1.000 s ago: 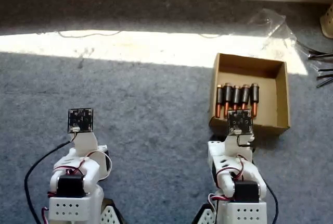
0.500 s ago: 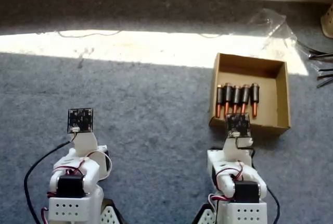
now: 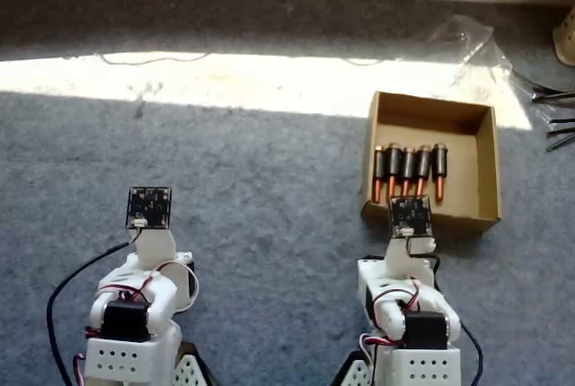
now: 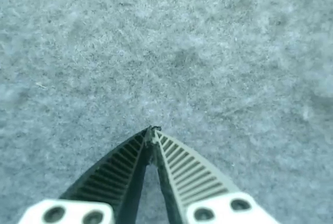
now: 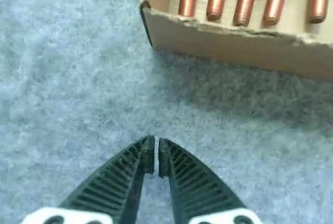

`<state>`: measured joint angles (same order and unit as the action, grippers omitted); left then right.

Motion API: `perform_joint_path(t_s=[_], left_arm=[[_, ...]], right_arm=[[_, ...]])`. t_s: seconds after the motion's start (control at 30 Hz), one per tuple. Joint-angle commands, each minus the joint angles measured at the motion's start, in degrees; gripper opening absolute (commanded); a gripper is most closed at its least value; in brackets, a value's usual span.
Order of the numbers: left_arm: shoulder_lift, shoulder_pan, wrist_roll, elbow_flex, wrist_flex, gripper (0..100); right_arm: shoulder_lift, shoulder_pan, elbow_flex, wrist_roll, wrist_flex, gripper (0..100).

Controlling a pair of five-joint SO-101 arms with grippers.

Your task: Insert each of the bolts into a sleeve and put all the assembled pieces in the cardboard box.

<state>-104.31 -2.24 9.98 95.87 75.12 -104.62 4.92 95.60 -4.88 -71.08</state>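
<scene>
Bolts (image 3: 409, 171), five of them, each seated in a dark sleeve (image 3: 393, 160), lie side by side inside the cardboard box (image 3: 490, 166). Their coppery threaded ends point at the box's near wall and their sleeved ends toward its far wall. No loose bolt or sleeve can be seen on the grey carpet (image 3: 269, 224) around the box, so the task looks finished or nearly so. The pieces are probably metal: stiff, weighty for their size, and round enough to roll. The smooth sleeve may slip in a grip, and a tilted bolt could slide out of it. The safest hold would be across the middle of the sleeve, square to its length, keeping the piece level. The right gripper (image 5: 156, 153) hangs over carpet just outside the box's near wall, its fingers pressed together on nothing. The left gripper (image 4: 152, 133) is well apart from the box, over bare carpet, fingers likewise clenched and empty. No writing or label can be read on the box or the bolts.
</scene>
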Motion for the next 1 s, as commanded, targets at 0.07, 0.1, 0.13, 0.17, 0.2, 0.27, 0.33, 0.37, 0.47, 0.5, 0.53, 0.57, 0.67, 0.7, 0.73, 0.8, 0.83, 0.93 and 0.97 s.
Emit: perform_joint_path(t_s=[0.07,0.1,0.13,0.17,0.2,0.27,0.33,0.37,0.47,0.5,0.53,0.57,0.67,0.7,0.73,0.8,0.83,0.93,0.97], left_arm=[[-0.04,1.36,0.26,1.27,0.44,1],[-0.04,1.36,0.26,1.27,0.44,1],[-0.04,1.36,0.26,1.27,0.44,1],[-0.04,1.36,0.26,1.27,0.44,1],[-0.04,1.36,0.26,1.27,0.44,1],[-0.04,1.36,0.26,1.27,0.44,1],[-0.04,1.36,0.26,1.27,0.44,1],[-0.04,1.36,0.26,1.27,0.44,1],[-0.04,1.36,0.26,1.27,0.44,1],[-0.04,1.36,0.26,1.27,0.44,1],[-0.04,1.36,0.26,1.27,0.44,1],[-0.04,1.36,0.26,1.27,0.44,1],[-0.04,1.36,0.26,1.27,0.44,1],[-0.04,1.36,0.26,1.27,0.44,1],[-0.04,1.36,0.26,1.27,0.44,1],[-0.04,1.36,0.26,1.27,0.44,1],[-0.04,1.36,0.26,1.27,0.44,1],[-0.04,1.36,0.26,1.27,0.44,1],[-0.04,1.36,0.26,1.27,0.44,1]], right_arm=[[-0.57,-0.22,6.73,0.53,-0.31,0.5],[-0.57,-0.31,6.64,0.62,-0.31,0.5],[-0.57,-1.01,6.64,1.49,-0.31,0.5],[-0.57,-2.07,6.64,2.81,-0.31,0.5],[-0.57,-3.30,6.64,4.22,-0.31,0.5],[-0.57,-5.23,6.64,5.89,-0.40,0.5],[-0.57,-5.41,6.64,5.63,-0.40,0.5],[-0.57,-5.41,6.64,5.71,-0.40,0.5],[-0.57,-5.58,6.64,5.89,-0.40,0.5],[-0.57,-5.58,6.64,5.89,-0.40,0.5],[-0.57,-5.58,6.64,5.89,-0.40,0.5],[-0.57,-5.58,6.64,5.89,-0.40,0.5],[-0.57,-5.58,6.64,5.89,-0.40,0.5],[-0.57,-5.58,6.64,5.89,-0.40,0.5],[-0.57,-5.58,6.64,5.89,-0.40,0.5],[-0.57,-5.58,6.64,5.89,-0.40,0.5],[-0.57,-5.58,6.64,5.89,-0.40,0.5],[-0.57,-5.58,6.64,5.89,-0.40,0.5],[-0.57,-5.58,6.64,5.89,-0.40,0.5]])
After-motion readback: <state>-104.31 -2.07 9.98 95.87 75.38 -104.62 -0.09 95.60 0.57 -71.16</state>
